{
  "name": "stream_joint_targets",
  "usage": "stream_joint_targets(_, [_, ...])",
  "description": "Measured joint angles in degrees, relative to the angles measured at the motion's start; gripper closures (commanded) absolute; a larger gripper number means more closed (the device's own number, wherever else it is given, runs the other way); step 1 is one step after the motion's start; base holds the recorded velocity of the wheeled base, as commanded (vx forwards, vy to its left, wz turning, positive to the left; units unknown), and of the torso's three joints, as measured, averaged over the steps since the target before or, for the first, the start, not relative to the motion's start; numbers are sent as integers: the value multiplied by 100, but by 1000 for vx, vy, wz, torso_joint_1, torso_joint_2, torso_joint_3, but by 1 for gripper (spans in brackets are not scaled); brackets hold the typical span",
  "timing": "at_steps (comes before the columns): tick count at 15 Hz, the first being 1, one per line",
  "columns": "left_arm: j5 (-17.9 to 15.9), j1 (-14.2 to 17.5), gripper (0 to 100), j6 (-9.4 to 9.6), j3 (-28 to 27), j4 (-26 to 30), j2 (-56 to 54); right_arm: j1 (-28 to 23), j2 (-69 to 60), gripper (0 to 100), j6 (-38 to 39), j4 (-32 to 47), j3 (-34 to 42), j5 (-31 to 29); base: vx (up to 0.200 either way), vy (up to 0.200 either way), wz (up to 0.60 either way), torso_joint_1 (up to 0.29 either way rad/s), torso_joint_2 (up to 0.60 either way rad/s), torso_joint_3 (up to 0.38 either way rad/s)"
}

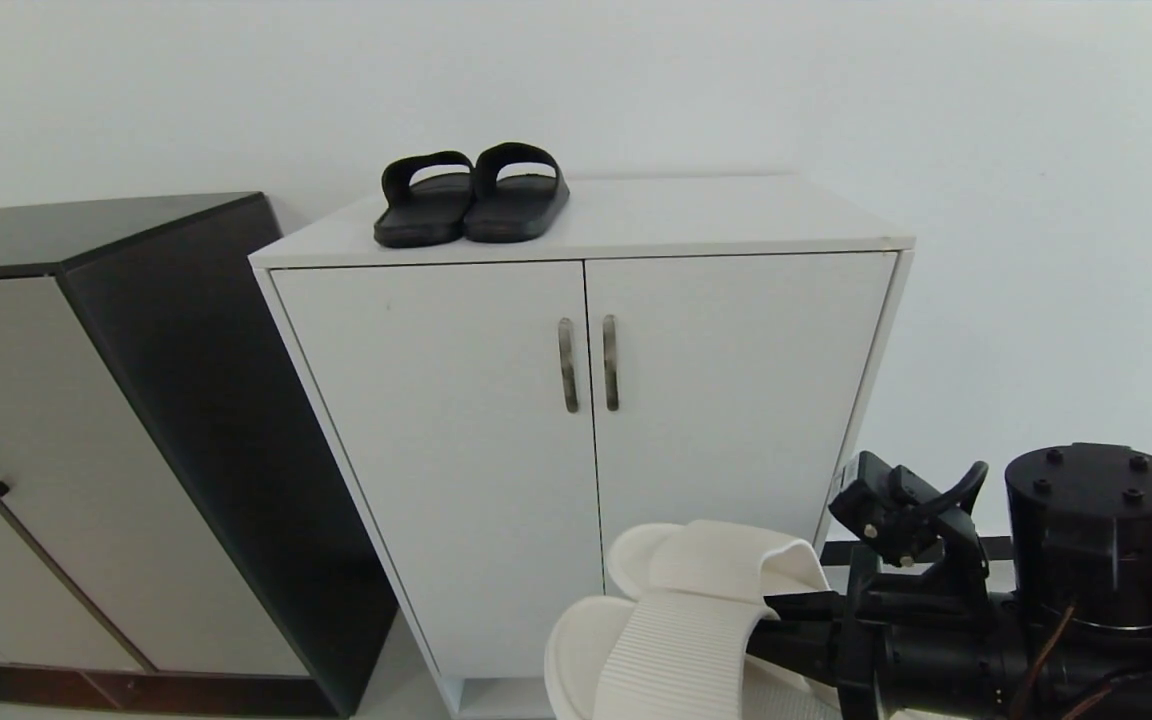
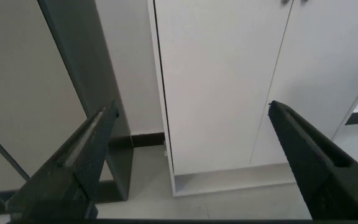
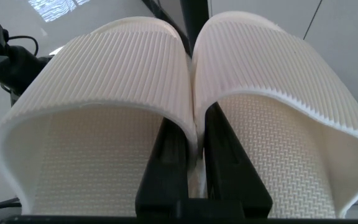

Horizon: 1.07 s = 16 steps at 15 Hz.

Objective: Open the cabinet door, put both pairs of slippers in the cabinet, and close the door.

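The white cabinet (image 1: pixel 576 430) stands against the wall with both doors shut and two metal handles (image 1: pixel 588 364) at the centre seam. A pair of black slippers (image 1: pixel 471 195) rests on its top, toward the left. My right gripper (image 1: pixel 784 618) is low in front of the right door, shut on a pair of white slippers (image 1: pixel 681 615). In the right wrist view its fingers (image 3: pixel 169 158) pinch the inner strap edges of the white slippers (image 3: pixel 104 93) together. My left gripper (image 2: pixel 192 107) is open and holds nothing, low before the cabinet's left door (image 2: pixel 222 93).
A black and grey cabinet (image 1: pixel 116 440) stands close to the white one's left side, with a narrow gap between them (image 2: pixel 129 93). The pale floor (image 2: pixel 229 199) shows below. A plain white wall (image 1: pixel 1036 200) runs behind.
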Motion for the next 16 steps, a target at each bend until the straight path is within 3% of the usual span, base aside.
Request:
stream_joint_targets(4, [276, 6, 0, -100, -18, -26, 6, 20, 0, 100, 0, -110, 54, -7, 0, 0, 0, -76, 449, 362])
stream_joint_targets(8, [196, -18, 0, -414, -766, -39, 356, 63, 1, 100, -51, -134, 96, -9, 0, 0, 0, -26, 254, 222])
stream_joint_targets(11, [-407, -46, 0, -455, -1229, -485, 1357, 91, 1, 100, -340, -137, 118, -22, 0, 0, 0, 1, 20, 14])
stream_joint_targets(16, [-1651, -66, 0, -335, -1557, -1936, 3443, 85, 23, 100, -306, -350, 84, -33, 0, 0, 0, 0, 0, 0])
